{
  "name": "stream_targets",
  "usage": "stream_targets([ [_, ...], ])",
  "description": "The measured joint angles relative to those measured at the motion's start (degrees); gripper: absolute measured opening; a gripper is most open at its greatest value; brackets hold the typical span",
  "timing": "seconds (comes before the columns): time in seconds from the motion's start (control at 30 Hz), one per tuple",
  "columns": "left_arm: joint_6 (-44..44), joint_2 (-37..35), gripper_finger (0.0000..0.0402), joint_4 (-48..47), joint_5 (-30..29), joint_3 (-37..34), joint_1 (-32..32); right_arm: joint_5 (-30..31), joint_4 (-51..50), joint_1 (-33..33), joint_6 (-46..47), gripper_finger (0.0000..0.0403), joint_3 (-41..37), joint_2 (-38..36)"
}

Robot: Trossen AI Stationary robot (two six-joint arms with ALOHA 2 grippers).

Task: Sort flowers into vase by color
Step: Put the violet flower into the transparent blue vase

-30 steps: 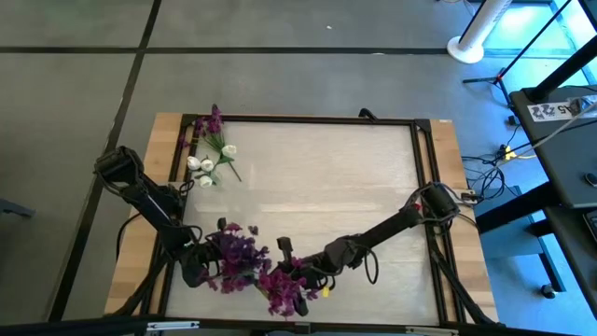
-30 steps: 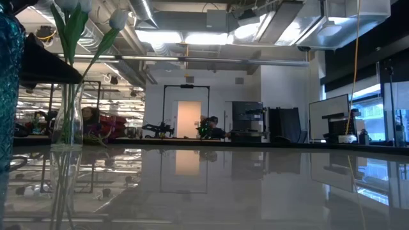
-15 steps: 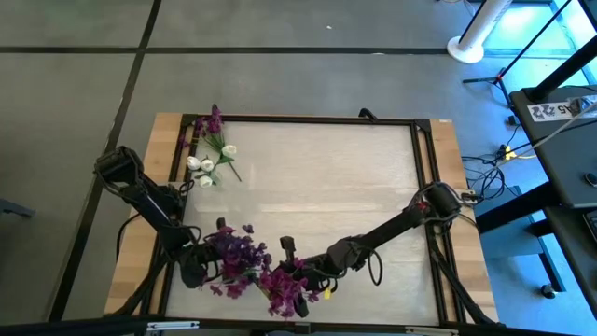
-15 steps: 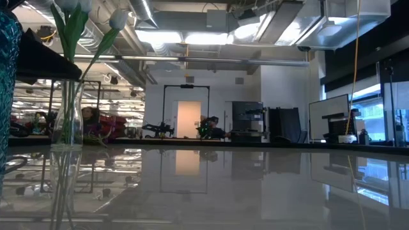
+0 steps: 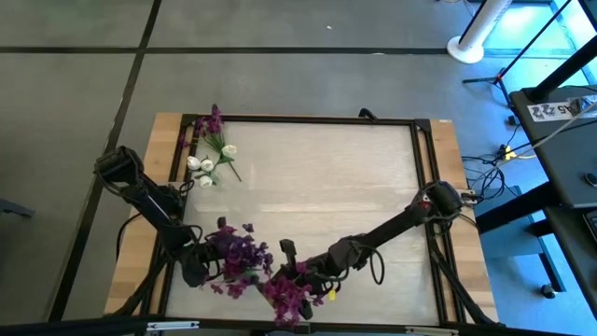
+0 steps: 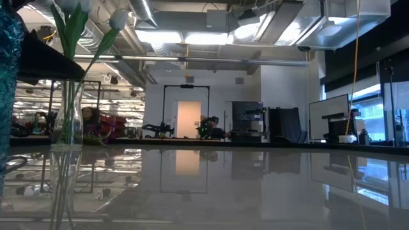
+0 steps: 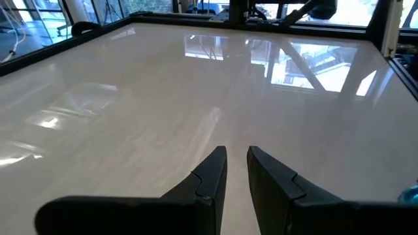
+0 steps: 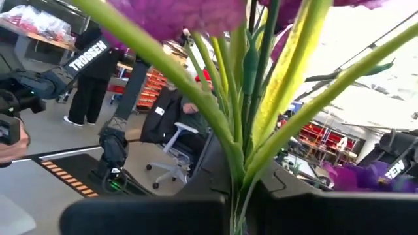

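Right wrist view: right fingers (image 8: 238,209) clamp purple flowers' (image 8: 196,13) stems; left fingers' (image 7: 209,179) state unclear.

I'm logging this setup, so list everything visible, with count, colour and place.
purple flowers: two clusters, purple with green stems, near table edge between the arms.
vased flowers: white buds, one purple sprig lying beside the vase, table's far-left corner.
clear vase: one, holding white buds.
table: one, pale top, dark frame.
left gripper: dark, nearly shut, over bare tabletop, nothing between the fingers.
right gripper: dark, shut on purple flowers' stems.
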Motion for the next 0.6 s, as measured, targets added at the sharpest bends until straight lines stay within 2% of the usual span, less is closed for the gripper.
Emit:
stream_targets([
  [0.6,0.49,0.0,0.0059,-0.09,1.8,-0.02,1.3,1.68,-2.55,-0.38,-0.6,0.0012,0.04,-0.08],
])
